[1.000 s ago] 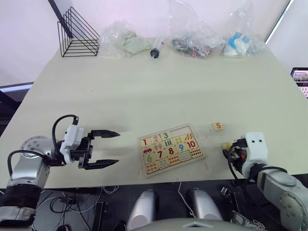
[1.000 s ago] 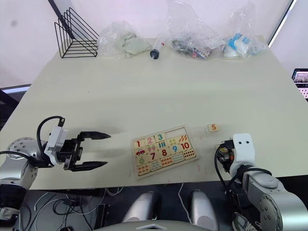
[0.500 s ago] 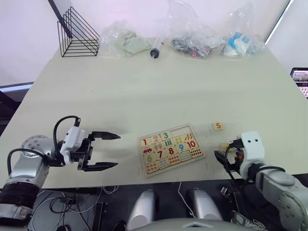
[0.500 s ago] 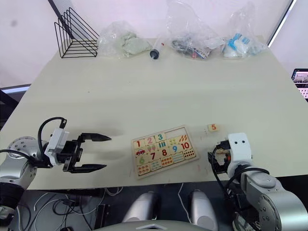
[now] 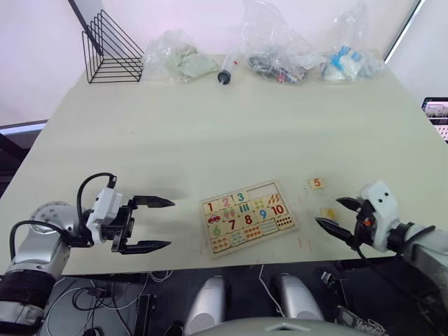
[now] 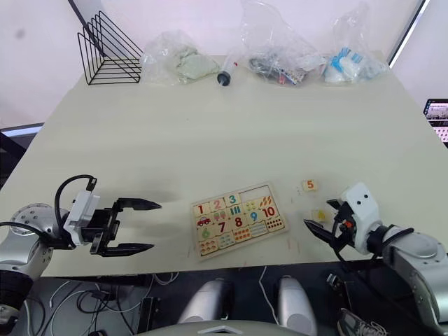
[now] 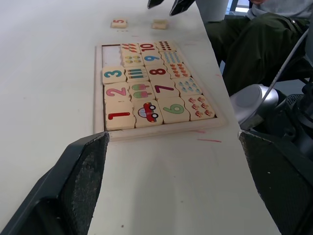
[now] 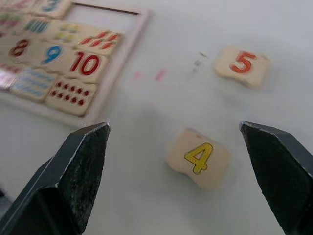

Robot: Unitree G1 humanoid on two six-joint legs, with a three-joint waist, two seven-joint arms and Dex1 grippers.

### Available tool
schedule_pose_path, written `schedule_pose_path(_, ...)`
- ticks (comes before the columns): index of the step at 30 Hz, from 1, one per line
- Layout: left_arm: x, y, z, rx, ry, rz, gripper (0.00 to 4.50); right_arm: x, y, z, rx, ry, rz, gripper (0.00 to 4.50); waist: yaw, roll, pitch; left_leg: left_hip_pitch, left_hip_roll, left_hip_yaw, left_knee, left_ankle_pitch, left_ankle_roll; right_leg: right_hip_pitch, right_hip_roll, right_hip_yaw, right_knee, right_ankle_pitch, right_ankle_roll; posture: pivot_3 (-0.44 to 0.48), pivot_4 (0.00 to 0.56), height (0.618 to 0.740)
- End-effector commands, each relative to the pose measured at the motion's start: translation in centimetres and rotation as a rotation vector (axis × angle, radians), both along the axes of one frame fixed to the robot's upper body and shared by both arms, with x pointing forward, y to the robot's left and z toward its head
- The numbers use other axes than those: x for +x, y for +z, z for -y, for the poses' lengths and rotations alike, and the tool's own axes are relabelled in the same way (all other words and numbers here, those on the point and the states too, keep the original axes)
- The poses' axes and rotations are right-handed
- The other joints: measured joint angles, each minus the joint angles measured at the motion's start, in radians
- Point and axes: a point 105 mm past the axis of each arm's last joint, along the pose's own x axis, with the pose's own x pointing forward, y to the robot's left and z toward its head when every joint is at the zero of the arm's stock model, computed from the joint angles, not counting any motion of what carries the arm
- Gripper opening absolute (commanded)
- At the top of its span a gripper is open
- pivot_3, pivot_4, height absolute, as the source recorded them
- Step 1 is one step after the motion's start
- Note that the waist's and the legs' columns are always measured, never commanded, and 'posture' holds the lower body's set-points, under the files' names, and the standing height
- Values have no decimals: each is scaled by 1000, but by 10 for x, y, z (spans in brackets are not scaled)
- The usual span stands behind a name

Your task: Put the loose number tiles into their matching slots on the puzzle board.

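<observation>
Board (image 5: 248,217) near table (image 5: 210,133) front edge; 1, 2, 3 seated, top-row slots (image 5: 268,190) bare. Tile 5 (image 5: 316,183) at 3 o'clock of board, tile 4 (image 5: 327,212) nearer the edge. Right end effector (image 5: 337,215) spread beside 4. Left end effector (image 5: 152,224) spread at 9 o'clock.

Right wrist: tile 4 (image 8: 198,157) between fingers, skewed. Best: square to edges, descend, pinch lightly.

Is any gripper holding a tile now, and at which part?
Nothing is held. The right gripper is open around the yellow 4 tile without touching it; the left gripper is open, empty.
</observation>
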Motion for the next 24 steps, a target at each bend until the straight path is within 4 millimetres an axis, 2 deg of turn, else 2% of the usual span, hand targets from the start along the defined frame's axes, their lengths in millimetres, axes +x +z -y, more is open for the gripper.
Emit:
schedule_pose_path(1,-3,10,-1,11,-36,45,4500,4,8,1,28,123,67,4434,0,0,0,0,0,0,0,0,0,0,0,0,0,0,0,0,150,740)
schedule_pose_path(6,-2,10,0,9,-31,60,4500,7,1,15,-48,354,85,4434,0,0,0,0,0,0,0,0,0,0,-1,1,0,0,0,0,150,740)
schedule_pose_path(12,-1,11,1,13,-36,55,4500,26,0,28,-125,492,99,4434,0,1,1,1,0,1,1,0,0,0,0,1,2,0,0,0,150,740)
schedule_pose_path(16,1,14,2,0,-34,54,4500,30,-7,30,-230,640,97,4434,3,2,2,1,-1,1,1,0,0,-1,-1,1,4,0,0,0,150,740)
schedule_pose_path(24,0,13,3,0,-46,48,4500,40,-13,35,-289,699,96,4434,2,3,2,2,-1,1,1,0,0,-1,-1,1,6,0,0,0,150,740)
